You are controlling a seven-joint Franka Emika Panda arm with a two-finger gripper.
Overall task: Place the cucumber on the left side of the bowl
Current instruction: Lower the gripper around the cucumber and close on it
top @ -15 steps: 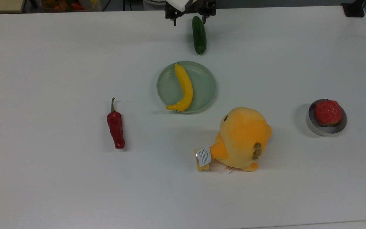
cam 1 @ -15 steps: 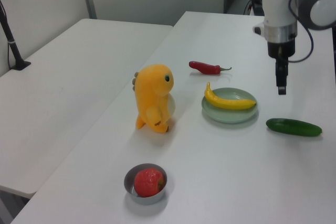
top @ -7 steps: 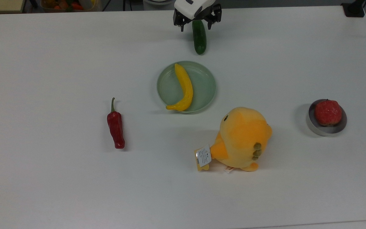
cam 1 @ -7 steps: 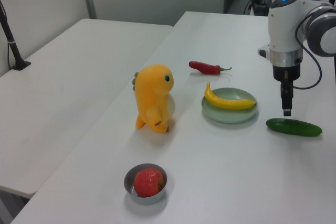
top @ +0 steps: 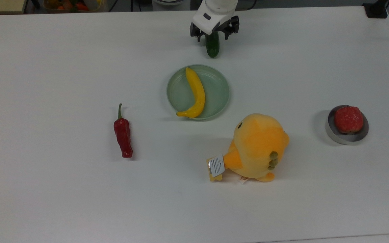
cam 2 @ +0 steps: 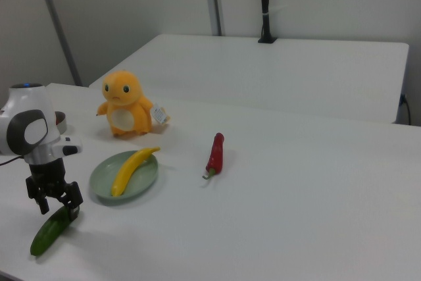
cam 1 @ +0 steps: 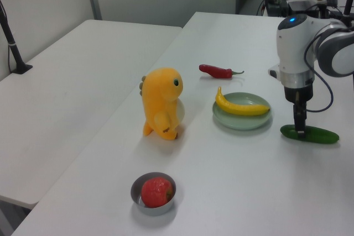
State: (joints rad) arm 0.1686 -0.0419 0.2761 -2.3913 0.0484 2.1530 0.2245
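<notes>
The white arm (cam 1: 296,45) reaches straight down, wrist vertical. Its gripper (top: 214,36) points downward, and the two dark fingers (cam 2: 41,195) stand spread apart, one at each side, with nothing clamped between them.

White table (top: 62,202) bearing cucumber (top: 212,48), plate (top: 219,92), chili (top: 123,135), plush (top: 257,146), bowl (top: 332,133)

The dark green cucumber (top: 212,48) lies flat on the white bench (top: 62,67). The small round metal bowl (top: 346,130) stands well apart from it and holds a red fruit (top: 348,119).
</notes>
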